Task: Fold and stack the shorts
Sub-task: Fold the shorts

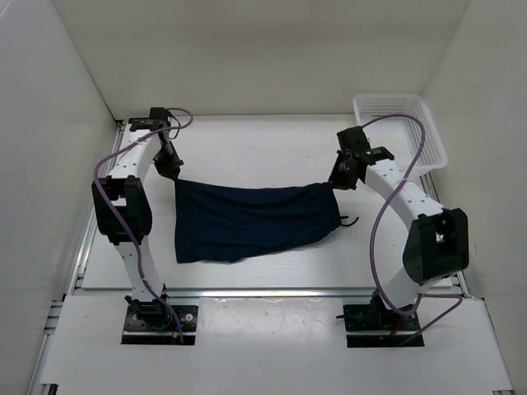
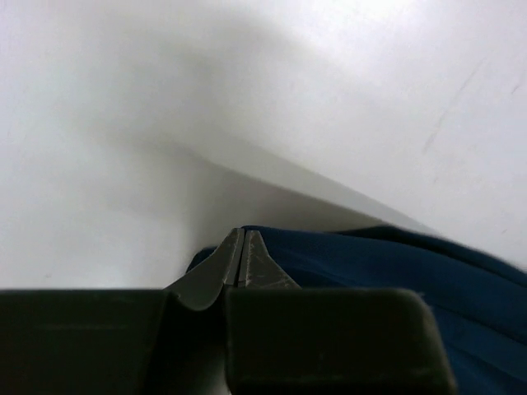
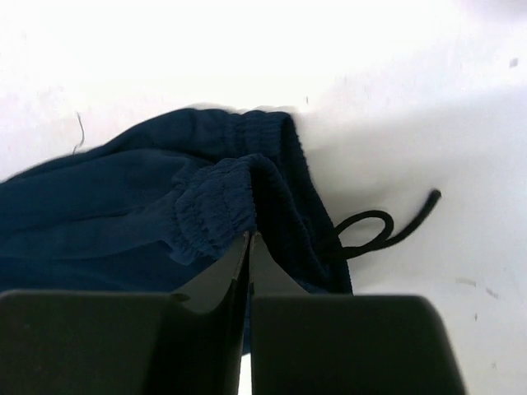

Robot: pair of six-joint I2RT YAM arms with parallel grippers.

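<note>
White walls enclose a white tabletop [image 1: 247, 148], and the dark navy soft fabric shorts [image 1: 251, 220] sit at its middle, strung between the two arms. The black two-finger left pincer [image 1: 170, 169] is closed on the garment's corner at 10 o'clock; in the left wrist view its fingertips [image 2: 241, 247] meet with blue cloth [image 2: 395, 271] right at them. The black right pincer [image 1: 340, 177] is closed on the corner at 2 o'clock, and its wrist view shows the tips [image 3: 249, 247] pressed together on the gathered elastic waistband of the shorts [image 3: 123, 206].

At 1 o'clock, well apart from the cloth, stands a white plastic mesh basket [image 1: 387, 97]; its latticed floor shows across the whole inside.

The long axis runs from 9 to 3 o'clock. The waistband end points to 3 o'clock, where a thin dark drawstring [image 1: 350, 220] loops out onto the tabletop [image 3: 370, 234]. The far edge sags slightly between the pincers, and the fabric spreads from it toward 6 o'clock.
</note>
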